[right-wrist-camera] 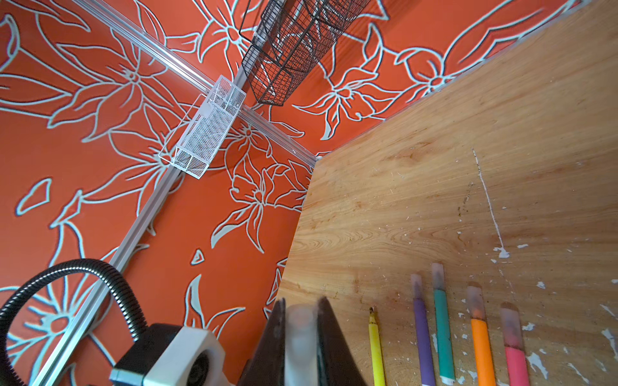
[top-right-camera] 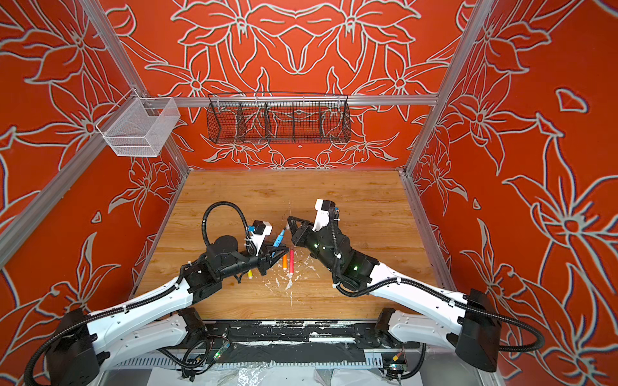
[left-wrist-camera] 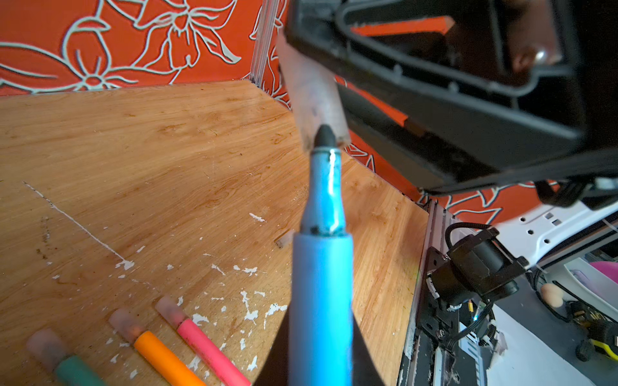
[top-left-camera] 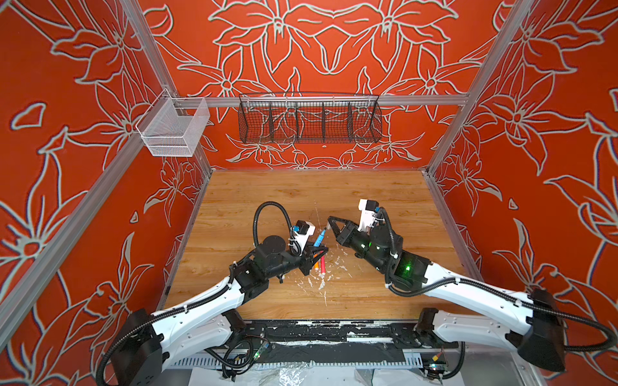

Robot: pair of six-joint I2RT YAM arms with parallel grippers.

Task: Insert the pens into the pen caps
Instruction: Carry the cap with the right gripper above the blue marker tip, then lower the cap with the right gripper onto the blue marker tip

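Observation:
My left gripper (left-wrist-camera: 321, 314) is shut on the blue pen (left-wrist-camera: 321, 277), which is uncapped. My right gripper (right-wrist-camera: 301, 310) is shut on a clear pen cap (right-wrist-camera: 301, 331). In the left wrist view the pen's dark tip sits at the mouth of that cap (left-wrist-camera: 314, 100). Both top views show the blue pen (top-left-camera: 319, 238) (top-right-camera: 279, 239) pointing up at the right gripper (top-left-camera: 329, 221). On the table lie an uncapped yellow pen (right-wrist-camera: 376, 351) and capped purple (right-wrist-camera: 423, 337), teal (right-wrist-camera: 444, 334), orange (right-wrist-camera: 483, 351) and pink (right-wrist-camera: 516, 364) pens. A loose clear cap (left-wrist-camera: 284, 239) lies apart from them.
White flecks (top-left-camera: 321, 284) are scattered over the wooden table (top-left-camera: 301, 194) near the pens. A black wire basket (top-left-camera: 309, 118) hangs on the back rail and a white mesh basket (top-left-camera: 174, 128) on the left rail. Red patterned walls close in three sides.

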